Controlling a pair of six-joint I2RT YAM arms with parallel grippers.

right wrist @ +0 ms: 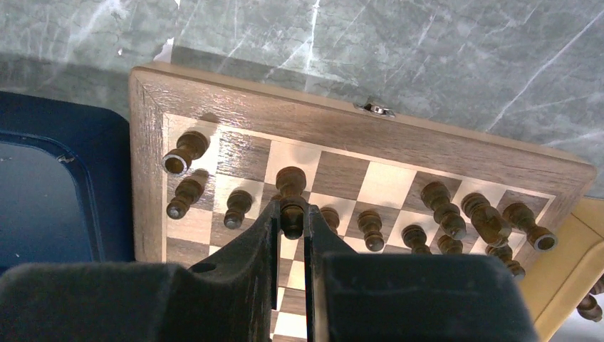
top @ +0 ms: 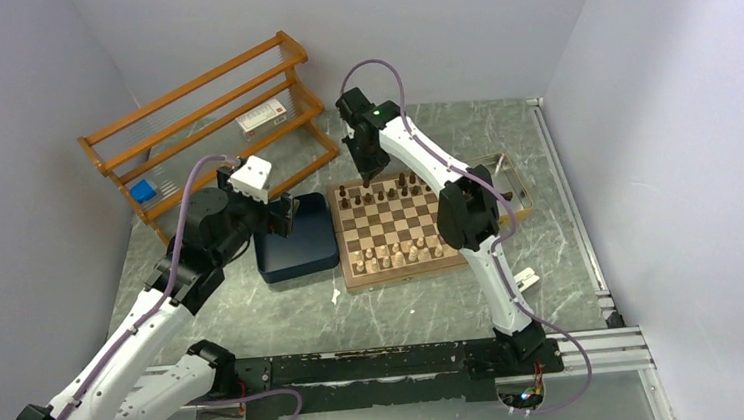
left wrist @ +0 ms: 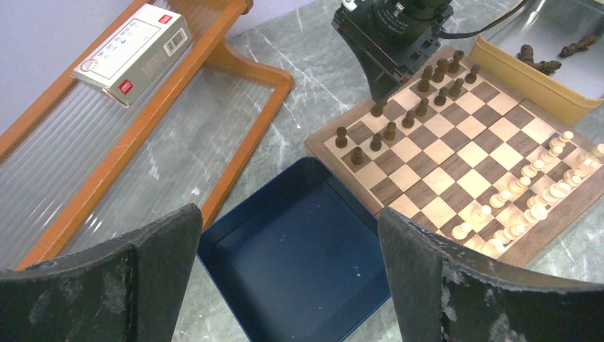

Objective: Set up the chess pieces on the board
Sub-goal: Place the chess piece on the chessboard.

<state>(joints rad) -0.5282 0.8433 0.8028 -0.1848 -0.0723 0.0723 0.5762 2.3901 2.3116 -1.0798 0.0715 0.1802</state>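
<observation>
Wood in light and dark brown squares makes the board (top: pixel 395 230), which lies flat on the grey stone table (top: pixel 406 313) in front of both arms. Dark chess pieces (left wrist: pixel 422 108) stand on its two far rows. Pale pieces (left wrist: pixel 552 192) stand on its two near rows. The right gripper (right wrist: pixel 292 217) reaches down over the far row, close to the corner next to the dark blue tray (left wrist: pixel 299 263). Its two fingers are pinched almost together on one dark piece (right wrist: pixel 290 179). They grip it just under its round top. The piece stands up straight in the grip, and I cannot tell if its foot touches the board. The dark blue tray sits just beside the left edge of the board. Only its blue floor shows, with a few tiny pale specks on it. The left gripper (left wrist: pixel 288 219) hangs above this tray with its fingers spread wide, and it holds nothing. A tan box (left wrist: pixel 527 84) with a shiny floor sits by the far right corner of the board. Inside it, loose dark pieces (left wrist: pixel 538 63) lie on their sides. There are at least two of them. Behind the tray stands an orange wooden rack (top: pixel 206 123). A small white box (left wrist: pixel 132 50) with red print lies on one shelf, and a little blue thing (top: pixel 143 192) sits lower down at its left end.
</observation>
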